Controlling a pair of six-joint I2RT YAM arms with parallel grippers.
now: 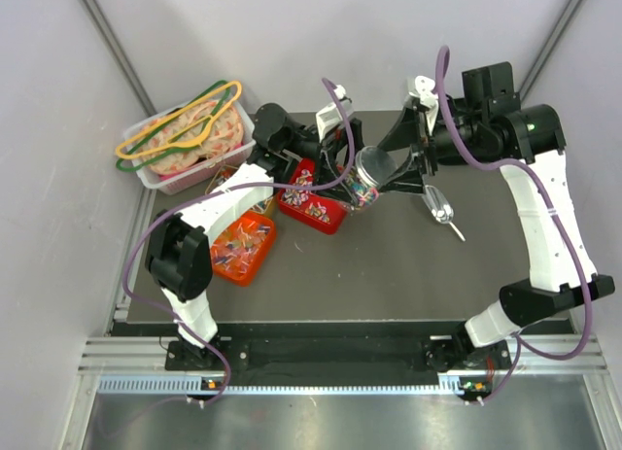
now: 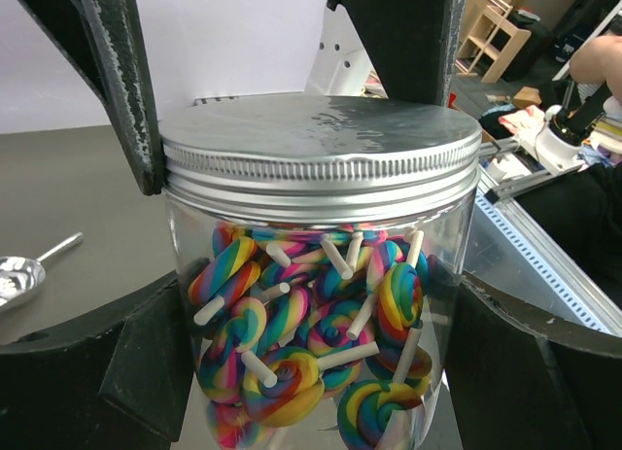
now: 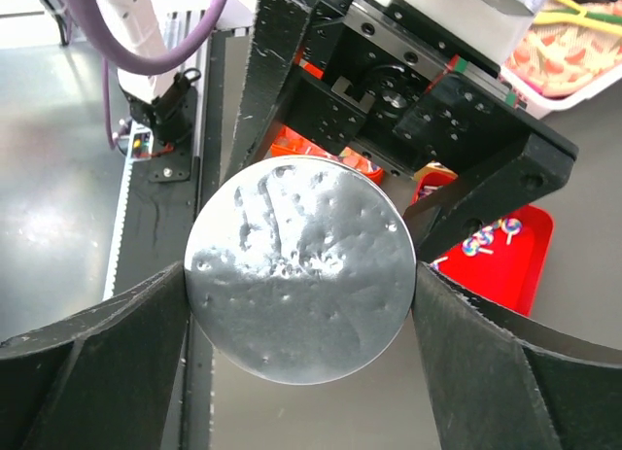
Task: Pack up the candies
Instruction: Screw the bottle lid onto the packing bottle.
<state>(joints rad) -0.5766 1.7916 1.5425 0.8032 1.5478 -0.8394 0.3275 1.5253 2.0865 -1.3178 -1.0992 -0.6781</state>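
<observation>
A clear jar (image 2: 311, 275) with a silver screw lid (image 2: 321, 144) is full of rainbow swirl candies (image 2: 282, 372) on white sticks. It hangs tilted above the table (image 1: 364, 183). My left gripper (image 2: 311, 363) is shut on the jar's body, one finger against each side. My right gripper (image 3: 299, 299) comes from the opposite side, and its fingers (image 3: 117, 353) press both edges of the lid (image 3: 301, 275). More candies lie in a red tray (image 1: 326, 220) and an orange tray (image 1: 236, 265) under the left arm.
A metal scoop (image 1: 442, 214) lies on the dark table to the right of the jar. A clear bin (image 1: 185, 144) holding pink-orange items with coloured hangers stands at the back left. The red tray's corner (image 3: 520, 265) shows behind the lid.
</observation>
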